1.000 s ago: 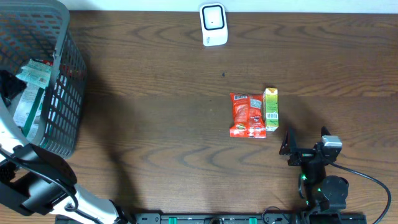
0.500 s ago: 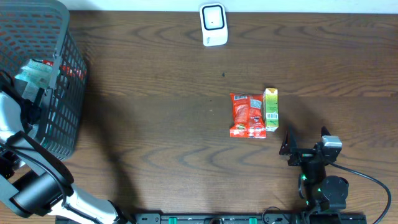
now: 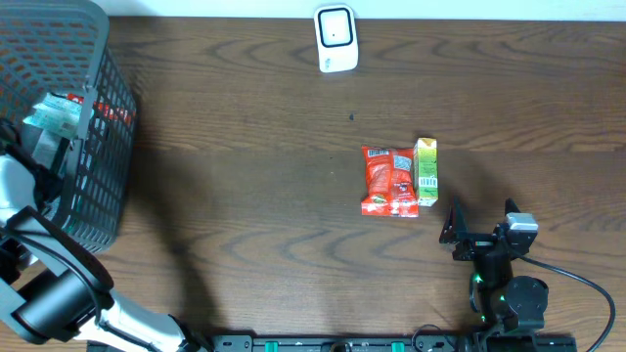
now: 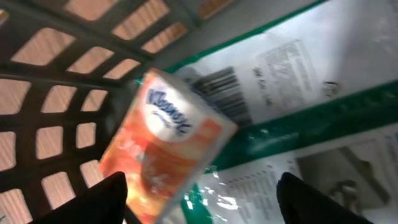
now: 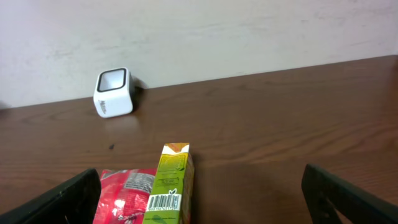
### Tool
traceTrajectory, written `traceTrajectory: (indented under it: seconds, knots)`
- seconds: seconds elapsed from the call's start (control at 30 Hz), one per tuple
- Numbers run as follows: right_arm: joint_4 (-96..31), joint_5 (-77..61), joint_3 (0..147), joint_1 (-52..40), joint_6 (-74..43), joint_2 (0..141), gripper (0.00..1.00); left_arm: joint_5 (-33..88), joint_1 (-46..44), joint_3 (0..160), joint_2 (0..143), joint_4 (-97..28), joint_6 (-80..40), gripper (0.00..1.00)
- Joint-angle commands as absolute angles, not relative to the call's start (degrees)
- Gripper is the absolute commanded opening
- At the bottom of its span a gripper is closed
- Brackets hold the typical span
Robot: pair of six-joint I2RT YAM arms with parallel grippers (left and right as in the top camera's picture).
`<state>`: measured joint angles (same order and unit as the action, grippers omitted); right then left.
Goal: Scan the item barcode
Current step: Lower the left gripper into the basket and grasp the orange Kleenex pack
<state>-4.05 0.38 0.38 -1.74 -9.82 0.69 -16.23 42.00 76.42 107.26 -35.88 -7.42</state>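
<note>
**Left wrist view.** My left tool (image 4: 202,186) is inside the basket (image 4: 74,78), looking down on a tissue pack (image 4: 165,149), orange with a white end. The pack lies tilted on a large white-and-green bag (image 4: 311,81), close to the basket wall. My fingers (image 4: 109,196) stand wide apart at the lower corners of the view. The pack's lower end is between them, nearer the left one. Clear space shows on the other side, so nothing is clamped. Whether the left finger touches the pack I cannot tell.

**Overhead view.** The basket is at the far left of the tabletop (image 3: 245,196), and the scanner (image 3: 335,37) is at the far edge, well apart from it. A snack pack (image 3: 388,181) and a carton (image 3: 426,172) lie touching side by side near my right tool (image 5: 200,175), which is fully spread and empty.

**Handling, as I judge it.** The tissue pack is the item to scan. It should be light and soft, and its film wrap slick and easily dented. A moderate squeeze across the narrow sides near the middle suits it best. A grip at one end would let it droop or swivel. No barcode shows on the face toward me, and the printed bars in view belong to the bag beneath. The pack will likely need turning before the scanner.
</note>
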Motion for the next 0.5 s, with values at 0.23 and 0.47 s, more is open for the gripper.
traceTrajectory:
  seconds: [0.23,0.47]
  knots:
    - [-4.29,0.12,0.32,-1.50,-9.15,0.40,0.99,-15.94,43.07,75.48,108.33,-34.54,-7.11,0.75]
    - [-4.29,0.12,0.30,-1.50,-9.15,0.40,0.99,-15.97,43.07,75.46,112.09,-34.35,-7.09,0.71]
